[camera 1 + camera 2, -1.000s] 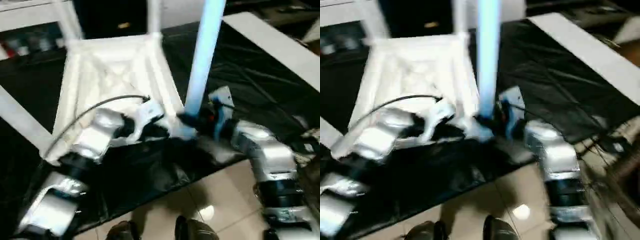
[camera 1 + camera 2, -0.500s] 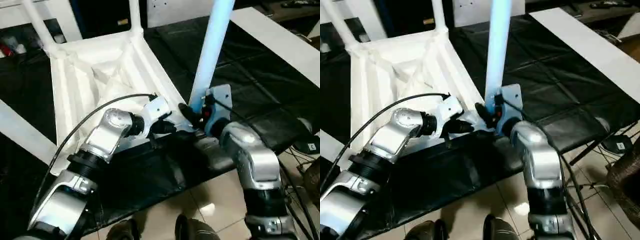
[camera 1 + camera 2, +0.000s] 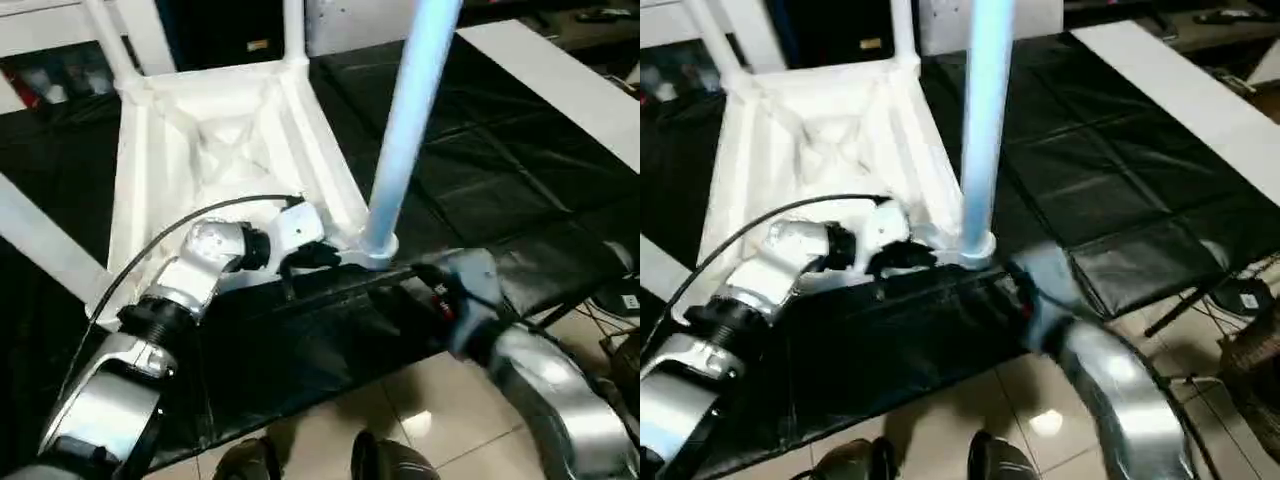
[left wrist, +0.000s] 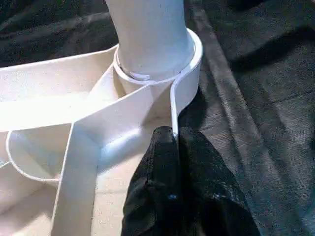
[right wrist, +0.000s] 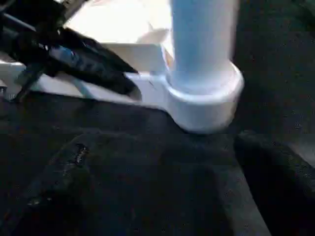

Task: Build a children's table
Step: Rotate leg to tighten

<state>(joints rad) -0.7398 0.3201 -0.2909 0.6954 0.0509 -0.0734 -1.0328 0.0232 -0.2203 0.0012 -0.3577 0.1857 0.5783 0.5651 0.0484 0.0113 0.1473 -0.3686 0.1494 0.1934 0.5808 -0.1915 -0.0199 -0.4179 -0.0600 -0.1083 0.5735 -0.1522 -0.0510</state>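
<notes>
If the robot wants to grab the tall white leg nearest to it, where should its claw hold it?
Probably low on the round leg, just above the corner socket, coming in sideways from the robot's right. The leg stands upright and that side is open; the tabletop and the left claw crowd the other side.

Dim, bluish light; right forearm motion-blurred, floor glare.

One upturned white table top. Four white legs standing in its corner sockets: two at the near corners, two at the far corners. Two silver arms, each ending in one black tool. Two shoes on the floor.
</notes>
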